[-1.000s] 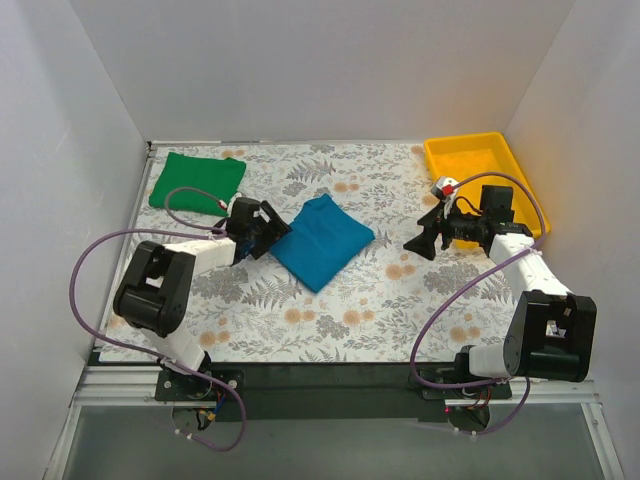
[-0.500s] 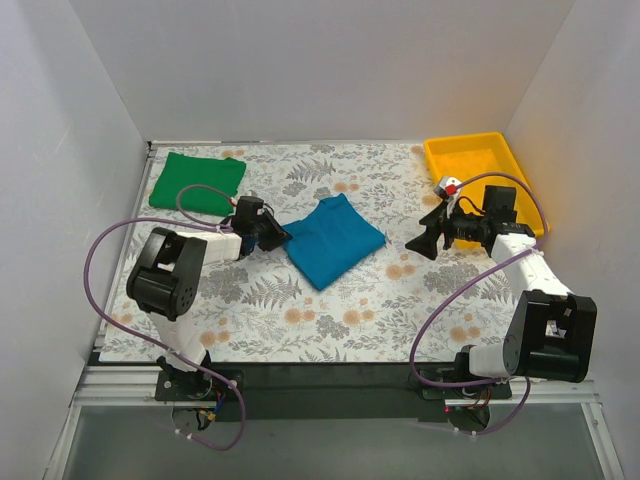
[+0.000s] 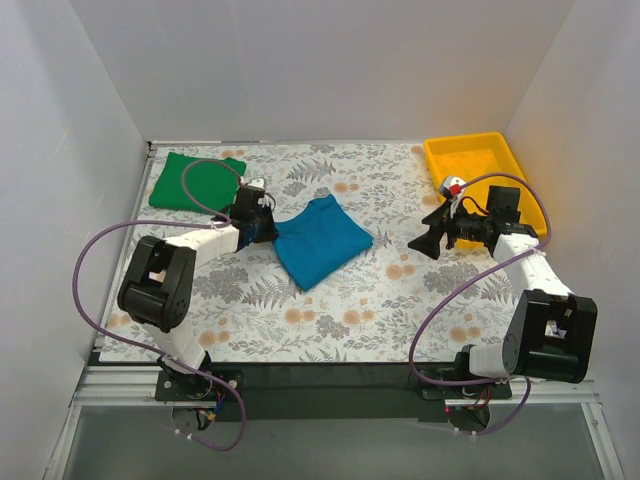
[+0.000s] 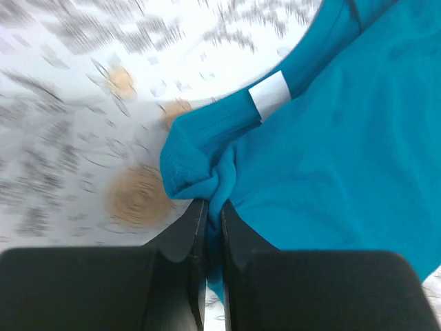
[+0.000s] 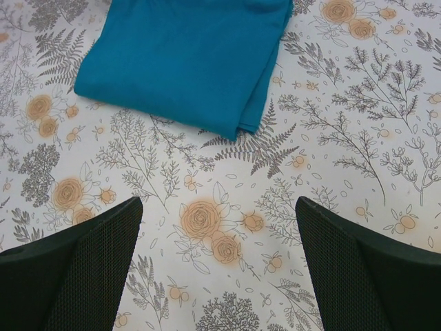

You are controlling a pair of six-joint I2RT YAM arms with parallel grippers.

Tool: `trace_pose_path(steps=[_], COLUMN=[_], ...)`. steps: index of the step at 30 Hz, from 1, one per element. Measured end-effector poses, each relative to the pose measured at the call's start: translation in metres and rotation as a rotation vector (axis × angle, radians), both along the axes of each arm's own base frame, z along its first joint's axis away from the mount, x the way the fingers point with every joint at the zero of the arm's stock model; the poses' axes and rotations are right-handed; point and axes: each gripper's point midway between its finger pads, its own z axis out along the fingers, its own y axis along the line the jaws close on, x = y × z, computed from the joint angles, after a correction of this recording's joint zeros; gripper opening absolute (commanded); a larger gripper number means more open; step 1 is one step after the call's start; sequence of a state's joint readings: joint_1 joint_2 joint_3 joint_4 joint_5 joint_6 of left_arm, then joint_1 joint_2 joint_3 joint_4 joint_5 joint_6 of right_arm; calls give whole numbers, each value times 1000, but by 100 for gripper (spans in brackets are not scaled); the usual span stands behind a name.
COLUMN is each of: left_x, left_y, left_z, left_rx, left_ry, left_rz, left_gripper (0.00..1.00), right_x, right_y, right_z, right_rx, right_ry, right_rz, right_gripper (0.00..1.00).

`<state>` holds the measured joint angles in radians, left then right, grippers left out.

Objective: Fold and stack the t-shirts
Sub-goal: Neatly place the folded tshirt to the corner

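White walls (image 3: 320, 70) on three sides; flower-print tabletop (image 3: 330, 320). A yellow tray (image 3: 480, 165) sits in the far right corner, with nothing visible in it from the top view. The green shirt (image 3: 197, 181) lies folded flat in the far left corner. The teal shirt (image 3: 322, 240) lies folded about mid-tabletop, a little left of centre and well apart from the green one, with its left corner drawn out to a point toward the left arm. The left fingers (image 4: 200, 231) are closed tight on that corner. The wrist view shows a bunched fold of hem pinched between them, a small white label (image 4: 270, 95) just beyond the pinch, and the rest of the cloth spreading away to the right. The right fingers (image 5: 76, 269) stand wide open and hold nothing, hovering over bare tabletop near the right edge, with the teal shirt's near corner in their view. Judgement: both shirts look folded already, so the step in hand is stacking, with the teal one gripped for transfer onto the green one. The next move calls for carrying or dragging the teal shirt toward the far left corner and setting it squarely on the green shirt. Risk: a one-corner pinch may let the folded layers slide open or trail, and a drag could rumple the green shirt's edge on arrival. A lift high enough to clear it seems wise.
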<state>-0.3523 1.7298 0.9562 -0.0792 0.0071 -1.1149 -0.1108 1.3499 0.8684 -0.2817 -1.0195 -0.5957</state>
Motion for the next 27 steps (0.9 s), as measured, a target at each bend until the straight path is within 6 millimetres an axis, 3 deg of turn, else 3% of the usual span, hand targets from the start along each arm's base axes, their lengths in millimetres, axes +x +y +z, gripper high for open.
trace_pose_path(steps=[7, 17, 23, 27], left_x=[32, 62, 99, 119], left_y=[44, 107, 127, 133], left_z=[54, 92, 135, 152], left_rx=[279, 552, 657, 717], left_ry=[-184, -290, -404, -458], left_rz=[-80, -84, -39, -31], left_gripper=[0, 0, 0, 0], right_x=[-1, -5, -8, -9], right_y=[0, 3, 5, 6], right_z=[0, 2, 3, 4], right_rx=[2, 23, 35, 42], right_ry=[-1, 5, 18, 20], right_rz=[6, 25, 35, 40], right_gripper=[98, 98, 98, 98])
